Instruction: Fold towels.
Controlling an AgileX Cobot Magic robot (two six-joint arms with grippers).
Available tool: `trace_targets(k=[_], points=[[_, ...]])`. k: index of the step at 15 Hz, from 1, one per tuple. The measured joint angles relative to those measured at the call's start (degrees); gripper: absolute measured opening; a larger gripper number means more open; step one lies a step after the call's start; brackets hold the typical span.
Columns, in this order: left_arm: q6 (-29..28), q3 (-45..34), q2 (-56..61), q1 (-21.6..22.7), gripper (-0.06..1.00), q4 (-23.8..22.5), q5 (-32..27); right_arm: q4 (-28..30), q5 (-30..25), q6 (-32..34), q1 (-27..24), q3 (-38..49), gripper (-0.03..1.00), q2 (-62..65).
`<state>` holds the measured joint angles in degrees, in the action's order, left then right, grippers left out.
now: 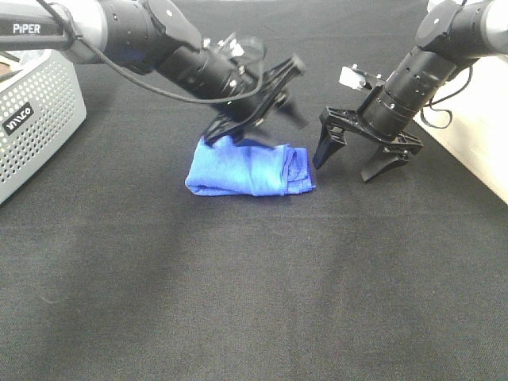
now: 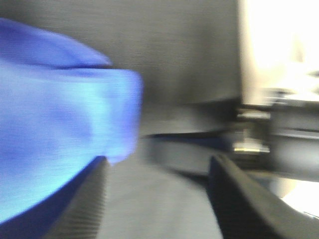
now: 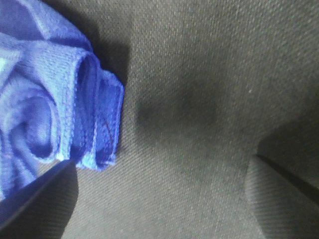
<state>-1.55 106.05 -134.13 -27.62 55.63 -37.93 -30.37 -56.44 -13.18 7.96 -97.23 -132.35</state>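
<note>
The royal-blue towel [image 1: 246, 168] lies bunched in a loose, rolled fold on the black cloth at the middle of the table. My left gripper [image 1: 262, 99] hovers over the towel's far edge, blurred, jaws open and empty. In the left wrist view the towel [image 2: 60, 134] sits beside one finger [image 2: 92, 199], not between the two. My right gripper [image 1: 346, 167] is open and empty, tips pointing down just right of the towel's right end. The right wrist view shows the towel's rolled hem [image 3: 55, 109] beside one finger [image 3: 40, 204], with bare cloth between the fingers.
A grey perforated basket [image 1: 32, 119] stands at the left edge. A pale strip [image 1: 476, 151] runs along the right side of the black cloth [image 1: 254, 302], which stretches towards the front.
</note>
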Motion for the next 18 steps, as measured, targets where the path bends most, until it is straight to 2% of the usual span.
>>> trace_targets(k=[1, 3, 5, 7, 8, 10, 13, 14, 18], points=[[3.09, 0.00, 0.23, 0.06, 0.60, 2.41, 0.34, -0.06, -0.40, 0.00, 0.00, 0.00, 0.85, 0.06], [8.48, 0.00, 2.18, 1.49, 0.60, 3.72, 0.34, -0.06, -0.63, 0.00, 0.00, 0.00, 0.85, 1.26], [10.77, 0.06, 4.64, 5.79, 0.60, 3.72, 0.34, -1.20, -0.69, 0.00, 0.00, 0.00, 0.85, 3.44], [11.17, 0.29, 6.07, 11.63, 0.60, 2.29, 0.23, -7.96, -0.80, -1.32, 0.06, -0.06, 0.85, 5.50], [11.23, 0.29, 6.25, 13.46, 0.60, 0.57, 0.11, -15.64, -1.09, -4.87, 0.80, -0.06, 0.85, 5.61], [11.29, 0.29, 6.25, 15.70, 0.60, -3.84, -0.46, -23.49, -0.34, -9.97, 3.90, -0.06, 0.85, 5.50], [11.29, 0.29, 6.25, 16.44, 0.60, -8.42, -1.03, -31.63, 3.95, -13.69, 8.94, -0.11, 0.85, 4.24], [11.34, 0.29, 6.25, 16.44, 0.60, -8.65, -1.15, -33.46, 4.98, -14.44, 9.40, -0.11, 0.85, 2.75], [11.34, 0.29, 6.25, 16.44, 0.60, -9.00, -1.55, -34.09, 7.39, -15.58, 7.91, -0.11, 0.85, -4.13]])
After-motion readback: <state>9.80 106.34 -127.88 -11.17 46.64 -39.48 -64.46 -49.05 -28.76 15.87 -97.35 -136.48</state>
